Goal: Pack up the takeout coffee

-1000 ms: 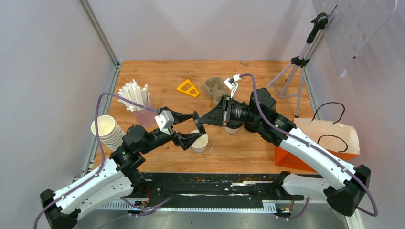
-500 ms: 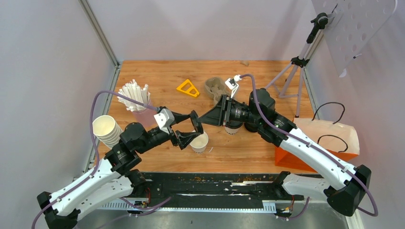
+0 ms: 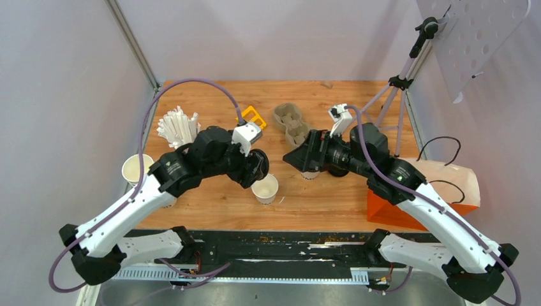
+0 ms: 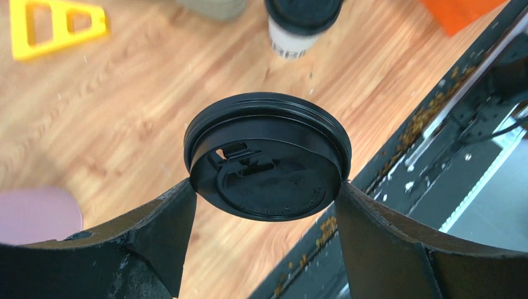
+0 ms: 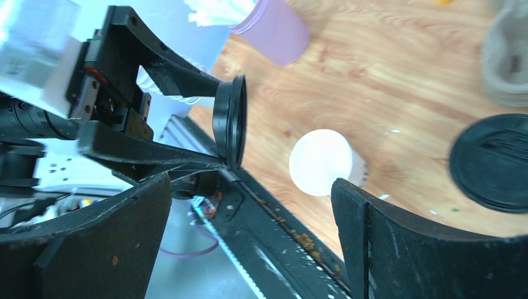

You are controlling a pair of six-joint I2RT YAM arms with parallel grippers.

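A black plastic lid [image 4: 268, 165] hangs above the table, and my left gripper [image 3: 257, 164] is shut on its rim from both sides. In the right wrist view the lid [image 5: 229, 121] shows edge-on between the left fingers. Just below it a lidless white paper cup [image 3: 265, 188] stands upright on the wood. A second white cup with a black lid [image 4: 303, 25] stands to its right, partly hidden under my right arm. My right gripper [image 3: 295, 158] hovers open beside the lid, nothing between its fingers.
A grey-brown pulp carrier [image 3: 290, 121] and a yellow triangle [image 3: 254, 116] lie at the back. A pink cup of straws [image 3: 180, 131] and stacked lidless cups [image 3: 137, 169] stand at the left. A paper bag on an orange base [image 3: 434, 188] lies right, behind it a tripod [image 3: 399, 83].
My right gripper has opened, let go of the lid and drawn back to the right. My left arm has swung down and round, taking the lid in its jaws.
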